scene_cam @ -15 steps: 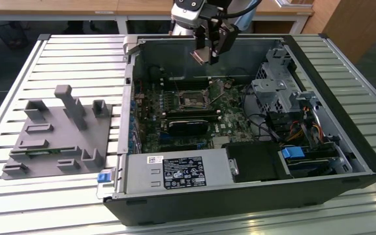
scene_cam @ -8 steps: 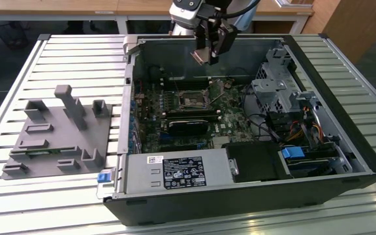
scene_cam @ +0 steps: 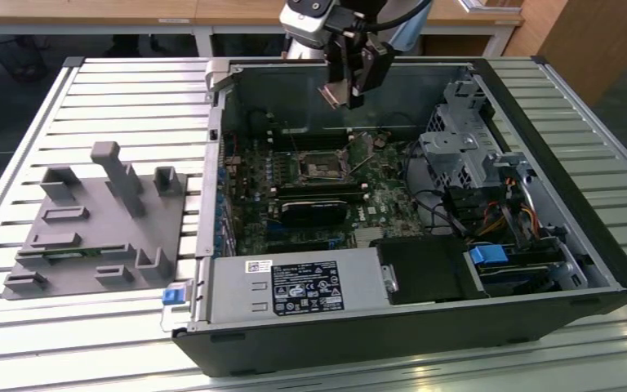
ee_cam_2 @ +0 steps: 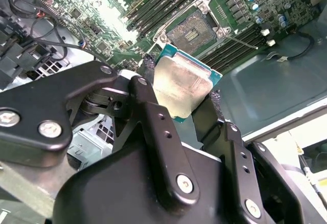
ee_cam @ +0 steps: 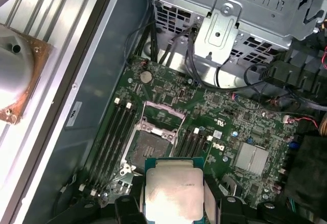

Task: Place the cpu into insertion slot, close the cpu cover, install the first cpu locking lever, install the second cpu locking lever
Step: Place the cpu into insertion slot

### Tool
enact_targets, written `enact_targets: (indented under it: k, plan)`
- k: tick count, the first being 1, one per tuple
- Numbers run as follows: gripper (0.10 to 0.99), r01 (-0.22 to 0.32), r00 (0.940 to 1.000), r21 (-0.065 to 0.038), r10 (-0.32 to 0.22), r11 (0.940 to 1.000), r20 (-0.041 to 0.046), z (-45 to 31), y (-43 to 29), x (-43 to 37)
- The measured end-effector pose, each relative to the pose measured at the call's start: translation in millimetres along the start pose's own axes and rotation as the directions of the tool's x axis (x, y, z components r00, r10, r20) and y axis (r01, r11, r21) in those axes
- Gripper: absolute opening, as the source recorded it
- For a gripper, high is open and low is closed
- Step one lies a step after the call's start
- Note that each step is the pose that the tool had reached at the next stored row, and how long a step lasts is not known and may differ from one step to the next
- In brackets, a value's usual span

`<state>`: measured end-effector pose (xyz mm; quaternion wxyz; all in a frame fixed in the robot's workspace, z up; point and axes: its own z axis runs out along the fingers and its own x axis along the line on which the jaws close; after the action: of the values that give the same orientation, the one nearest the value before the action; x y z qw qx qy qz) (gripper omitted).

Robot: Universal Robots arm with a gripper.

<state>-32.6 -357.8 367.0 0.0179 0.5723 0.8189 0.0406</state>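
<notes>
Hovering over the open computer case (scene_cam: 379,347), the fingers (ee_cam_2: 153,116) pinch the cpu (ee_cam_2: 181,83) by opposite edges, well above the insertion slot (ee_cam_2: 193,29). Light, stiff and probably delicate underneath, so edge-holding seems right.

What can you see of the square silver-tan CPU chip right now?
The flat square cpu has a dull, smudged silver-tan metal top on a teal-edged board. The black gripper clamps it by two opposite edges. It hangs above the green motherboard, clear of the square black insertion slot.
</notes>
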Motion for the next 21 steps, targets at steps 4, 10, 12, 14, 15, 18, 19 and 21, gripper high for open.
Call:
enact_targets:
  k: [4,10,12,14,15,18,19,21]
  plan:
    - [0.541,-0.018,0.9998,0.0,0.018,0.9998,0.0015,0.2,0.0,0.0]
    - [0.541,-0.045,0.999,-0.001,0.045,0.999,0.0039,0.5,0.0,0.1]
    - [0.541,-0.054,0.9985,-0.001,0.054,0.9985,0.0047,0.6,0.0,0.1]
    - [0.541,-0.063,0.998,-0.001,0.063,0.998,0.0055,0.7,0.0,0.2]
    - [0.541,-0.068,0.9977,-0.001,0.068,0.9977,0.0059,0.7,0.0,0.2]
    - [0.541,-0.081,0.9967,-0.002,0.081,0.9967,0.007,0.8,0.0,0.2]
    - [0.541,-0.085,0.9963,-0.002,0.085,0.9964,0.0074,0.9,0.0,0.2]
    - [0.541,-0.094,0.9955,-0.002,0.094,0.9956,0.0082,1.0,0.0,0.2]
